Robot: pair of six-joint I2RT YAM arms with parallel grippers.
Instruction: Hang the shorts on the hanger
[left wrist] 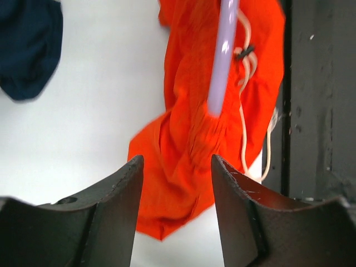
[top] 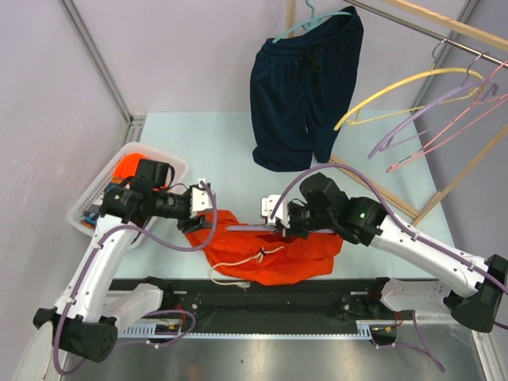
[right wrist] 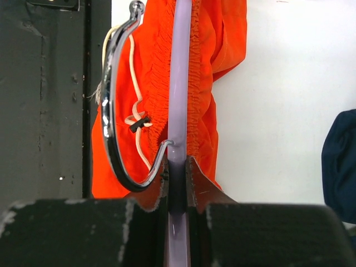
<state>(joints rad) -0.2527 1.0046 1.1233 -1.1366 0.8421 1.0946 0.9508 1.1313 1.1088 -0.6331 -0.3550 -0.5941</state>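
Right tool (right wrist: pixel 178 168) clamps hanger (right wrist: pixel 179 83); shorts (top: pixel 298 258) at table (top: pixel 198 143) edge.

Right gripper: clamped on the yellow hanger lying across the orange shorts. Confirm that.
Not quite. The right gripper is clamped on the lavender hanger, not a yellow one; the right wrist view shows it. It does lie across the orange shorts.

I work at a pale mint table (top: pixel 206 135) under even light that throws no hard shadows. Plain lavender walls (top: pixel 182 48) stand behind its far edge, with a grey metal post (top: pixel 95 55) rising from its far left corner. A wooden rail (top: pixel 444 28) slants above its right side. A white basket (top: pixel 79 214) sits at its left edge, and a black strip (top: pixel 278 302) runs along its near edge.
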